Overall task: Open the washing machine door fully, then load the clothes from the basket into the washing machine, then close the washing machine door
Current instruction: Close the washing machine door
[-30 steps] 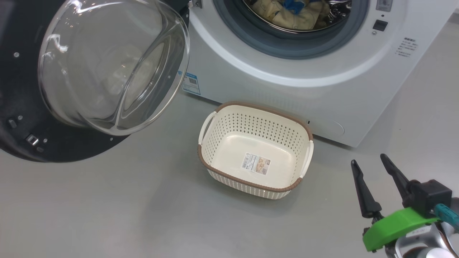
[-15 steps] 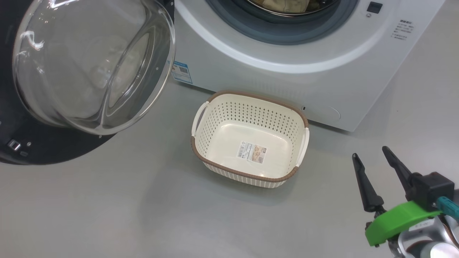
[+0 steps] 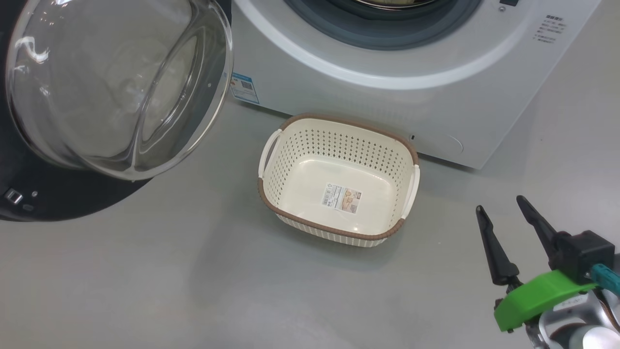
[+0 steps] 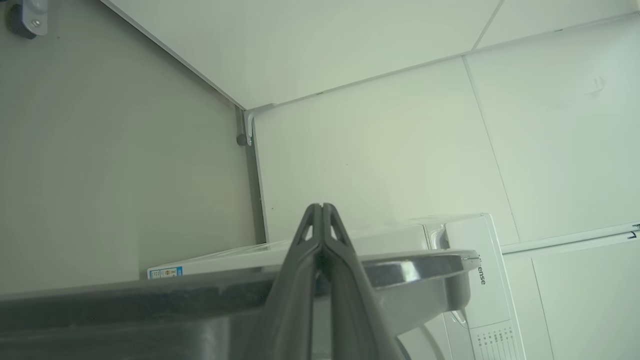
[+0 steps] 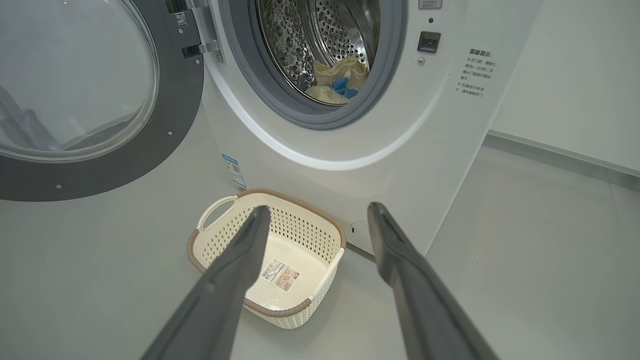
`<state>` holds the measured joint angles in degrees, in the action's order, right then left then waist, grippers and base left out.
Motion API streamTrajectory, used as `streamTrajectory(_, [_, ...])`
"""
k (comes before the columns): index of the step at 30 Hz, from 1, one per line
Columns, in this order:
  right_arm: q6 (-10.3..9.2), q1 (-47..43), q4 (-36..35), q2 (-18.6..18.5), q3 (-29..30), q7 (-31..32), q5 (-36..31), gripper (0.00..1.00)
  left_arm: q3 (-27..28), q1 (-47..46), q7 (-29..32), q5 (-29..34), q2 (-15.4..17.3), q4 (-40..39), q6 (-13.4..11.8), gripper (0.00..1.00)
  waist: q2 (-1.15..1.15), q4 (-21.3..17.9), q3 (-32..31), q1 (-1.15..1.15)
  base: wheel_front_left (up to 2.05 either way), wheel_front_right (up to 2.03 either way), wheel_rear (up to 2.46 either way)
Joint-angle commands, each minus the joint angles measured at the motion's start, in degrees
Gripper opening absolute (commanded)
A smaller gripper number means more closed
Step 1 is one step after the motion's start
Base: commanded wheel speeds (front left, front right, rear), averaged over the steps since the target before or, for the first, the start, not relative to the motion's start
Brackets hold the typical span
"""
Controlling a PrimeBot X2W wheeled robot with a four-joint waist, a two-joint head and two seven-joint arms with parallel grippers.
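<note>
The washing machine (image 3: pixel 387 92) stands with its door (image 3: pixel 116 82) swung wide to the left, glass bowl bulging out of the black rim. Pale yellow clothes (image 5: pixel 332 75) with a blue patch lie in the steel drum. The cream basket (image 3: pixel 334 145) sits on the floor before the machine, holding nothing but its label. My right gripper (image 3: pixel 500 203) hangs open to the basket's right, above the floor; in its wrist view (image 5: pixel 318 206) the fingers frame the basket (image 5: pixel 305 227). My left gripper (image 4: pixel 320 206) is shut and empty, its fingers rising past the door's dark rim (image 4: pixel 150 300).
Grey floor (image 3: pixel 193 281) spreads in front of the basket and under the door. A small blue sticker (image 3: pixel 242 87) marks the machine's lower front. White wall panels (image 4: pixel 375 150) stand behind the machine, and a pale wall (image 5: pixel 575 75) runs along its right side.
The head camera has tilted down, so machine, door and basket sit higher in the view and the drum has slipped off the top. The right gripper stays open in place.
</note>
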<state>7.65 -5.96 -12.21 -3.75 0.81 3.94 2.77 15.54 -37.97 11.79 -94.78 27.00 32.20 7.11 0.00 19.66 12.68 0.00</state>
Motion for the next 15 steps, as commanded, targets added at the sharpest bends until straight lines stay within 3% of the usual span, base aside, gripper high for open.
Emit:
streamTrajectory(1, [-0.16, 2.32, -2.13, -1.04, -1.16, 0.01, 0.11, 1.00, 0.30, -2.11, 1.63, 0.34, 2.45, -1.46, 0.37, 0.00, 0.00, 0.10, -0.01, 0.00, 0.00, 0.00, 0.00])
streamTrajectory(15, [-0.16, 2.33, -1.86, -0.63, -1.22, 0.03, 0.40, 1.00, -0.26, 0.38, 10.42, -1.39, 0.74, -4.66, 0.37, 0.00, 0.00, 1.80, -0.06, 0.00, 0.00, 0.00, 0.00])
